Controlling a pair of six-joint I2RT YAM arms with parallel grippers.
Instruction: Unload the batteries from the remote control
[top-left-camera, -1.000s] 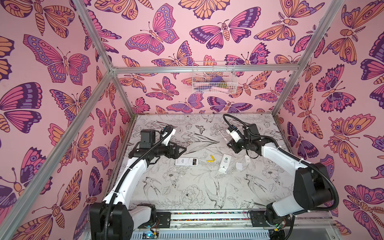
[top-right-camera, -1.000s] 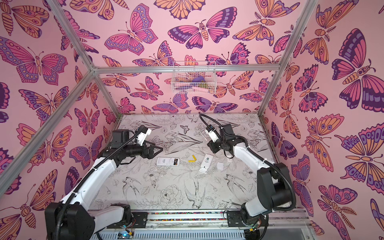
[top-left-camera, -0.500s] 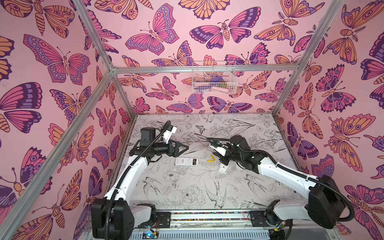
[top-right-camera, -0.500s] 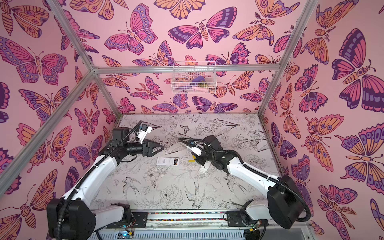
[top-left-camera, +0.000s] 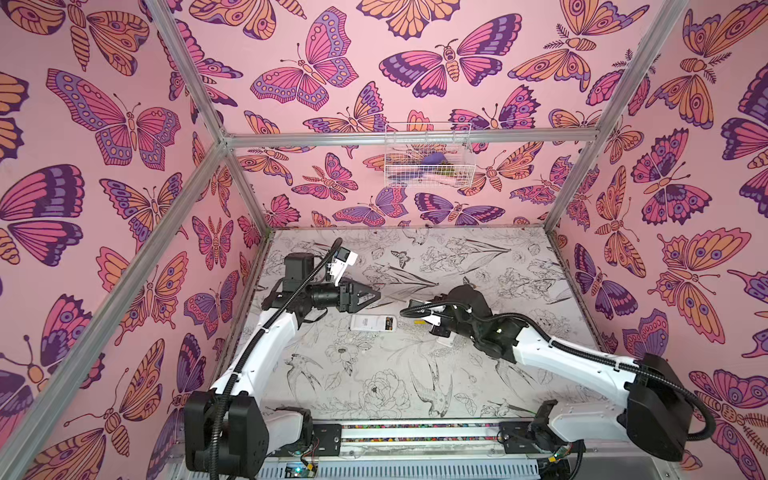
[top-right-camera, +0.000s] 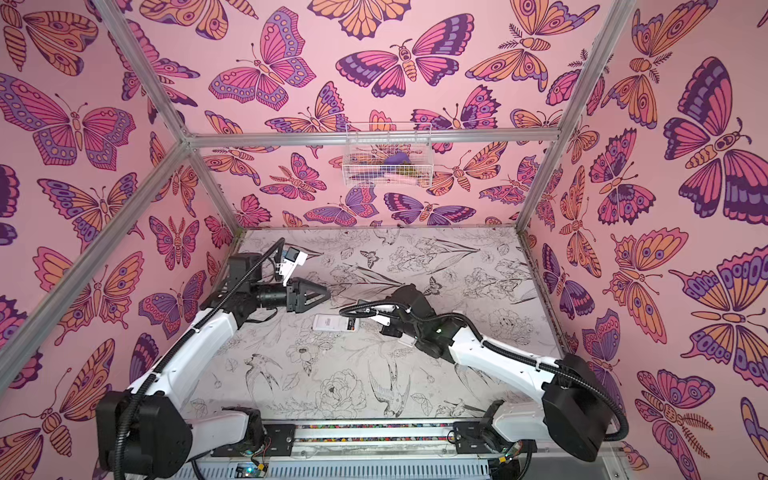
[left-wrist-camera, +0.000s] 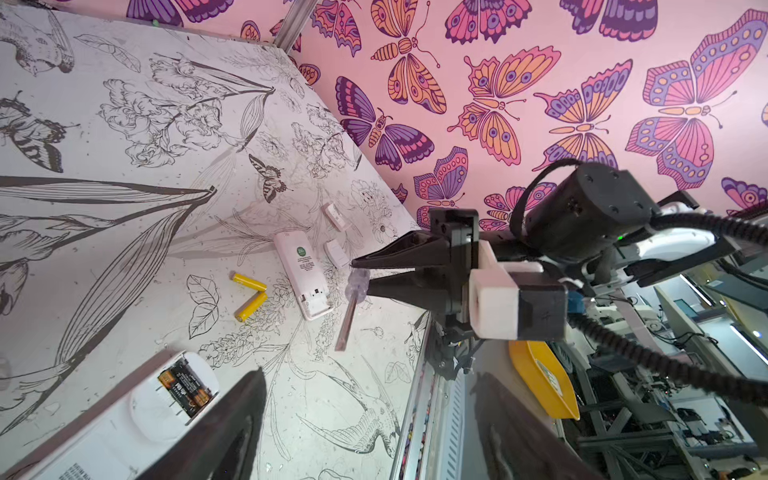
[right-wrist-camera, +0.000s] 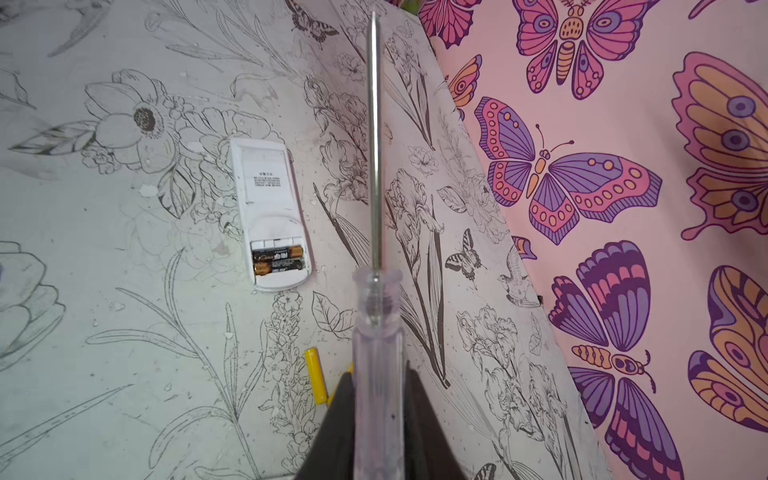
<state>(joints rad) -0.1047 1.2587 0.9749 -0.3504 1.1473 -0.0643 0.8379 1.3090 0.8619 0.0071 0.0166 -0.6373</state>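
Floral-printed desk (right-wrist-camera: 104, 353) bears a white plastic remote (right-wrist-camera: 268, 199); two black gold-ended batteries (right-wrist-camera: 277, 253) lie crosswise in its open bay; two yellow batteries (left-wrist-camera: 248, 281) form a V nearby; right fingers (right-wrist-camera: 332, 432) clench a clear-handled screwdriver (right-wrist-camera: 377, 340); left fingers (left-wrist-camera: 220, 432) gape empty.

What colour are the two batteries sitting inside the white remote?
Black with gold ends; the batteries in the remote show best in the right wrist view.

- Two arms with smooth white link shells (top-left-camera: 270, 347) and blocky black joint housings (top-left-camera: 226, 432).
- Black ribbed cable (top-left-camera: 417, 308) along each.
- Black wedge-shaped left end effector (top-left-camera: 374, 296), white camera block (top-left-camera: 343, 266).
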